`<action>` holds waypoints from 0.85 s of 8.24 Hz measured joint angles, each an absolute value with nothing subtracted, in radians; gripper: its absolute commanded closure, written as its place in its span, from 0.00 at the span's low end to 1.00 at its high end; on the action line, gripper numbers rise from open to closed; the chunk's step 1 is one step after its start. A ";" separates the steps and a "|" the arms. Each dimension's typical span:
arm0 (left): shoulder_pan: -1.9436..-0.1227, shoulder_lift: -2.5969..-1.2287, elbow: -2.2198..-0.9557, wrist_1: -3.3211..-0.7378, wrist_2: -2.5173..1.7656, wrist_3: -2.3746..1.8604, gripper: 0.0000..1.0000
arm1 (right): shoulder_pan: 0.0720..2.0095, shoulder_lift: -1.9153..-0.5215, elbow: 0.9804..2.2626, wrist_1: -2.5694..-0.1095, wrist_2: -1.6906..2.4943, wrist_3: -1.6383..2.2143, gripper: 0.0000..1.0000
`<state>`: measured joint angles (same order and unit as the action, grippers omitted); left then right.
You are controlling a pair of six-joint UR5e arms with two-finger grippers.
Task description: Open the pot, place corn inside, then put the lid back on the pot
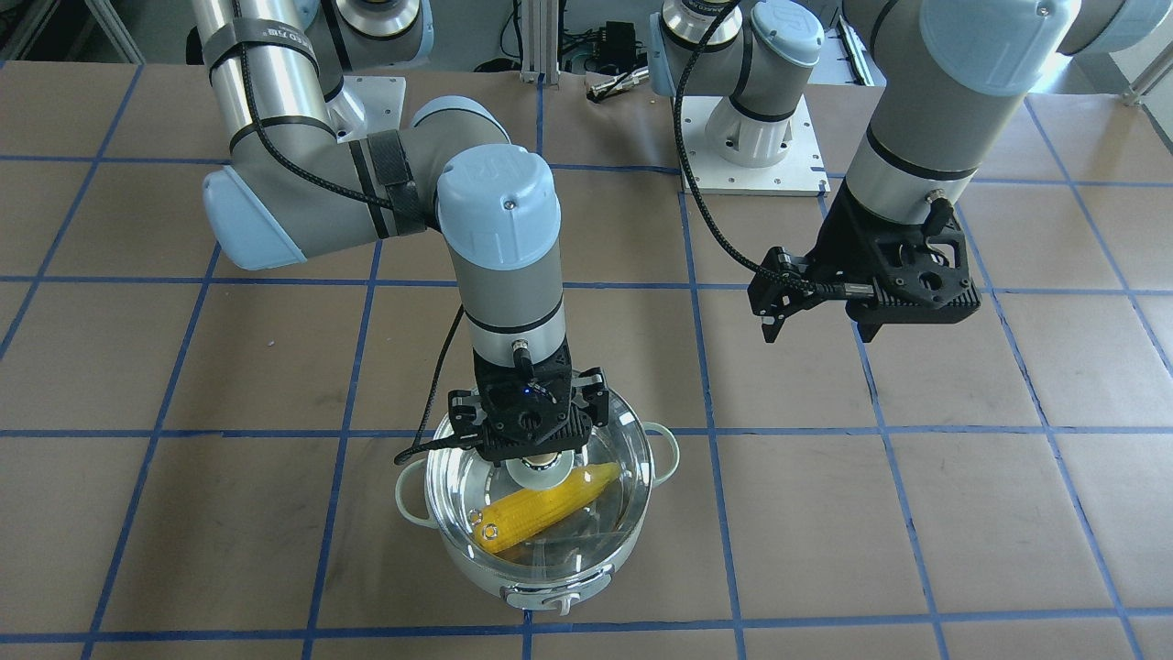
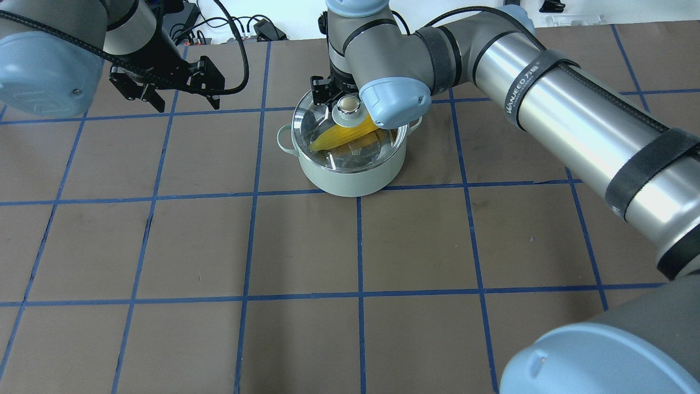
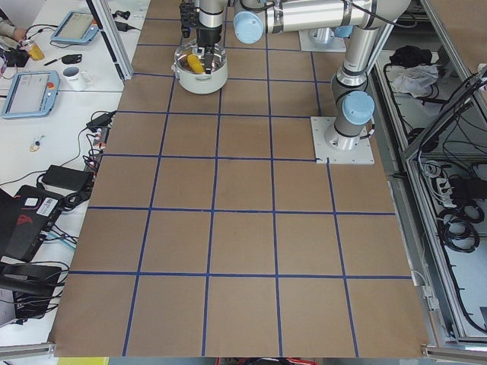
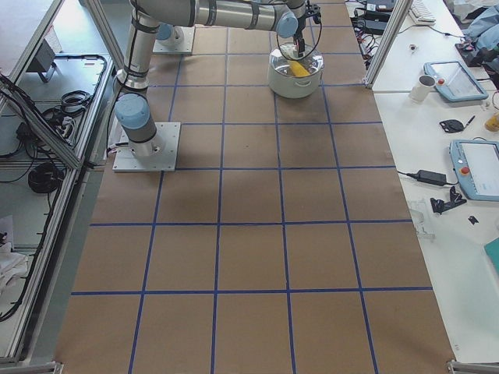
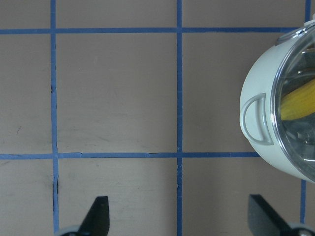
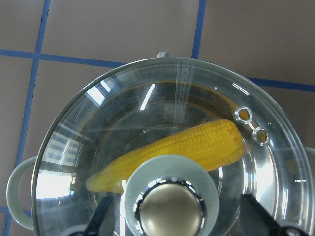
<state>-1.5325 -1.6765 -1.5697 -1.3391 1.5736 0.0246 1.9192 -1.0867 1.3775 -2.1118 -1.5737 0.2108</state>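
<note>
Basically, right pincer [image 6: 178, 216] is wide open, empty, straddling the knob [image 6: 170, 212] just below it. Lid [image 6: 162, 110] sits on pot [image 2: 350, 178], corn [image 6: 187, 145] underneath. Glass likely rigid, slick, breakable: grip knob only. Left pincer [image 5: 179, 216] open, empty.

Brown table [image 2: 415, 241] with blue tape grid, mint pot [image 2: 350, 175] standing on it

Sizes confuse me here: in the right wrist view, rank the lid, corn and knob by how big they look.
1. lid, largest
2. corn
3. knob, smallest, though being nearest the camera enlarges it
</note>
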 measured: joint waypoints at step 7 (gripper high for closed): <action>-1.532 -1.676 -1.570 -1.342 1.573 0.026 0.00 | 1.701 -1.438 1.472 -1.709 -1.531 0.079 0.00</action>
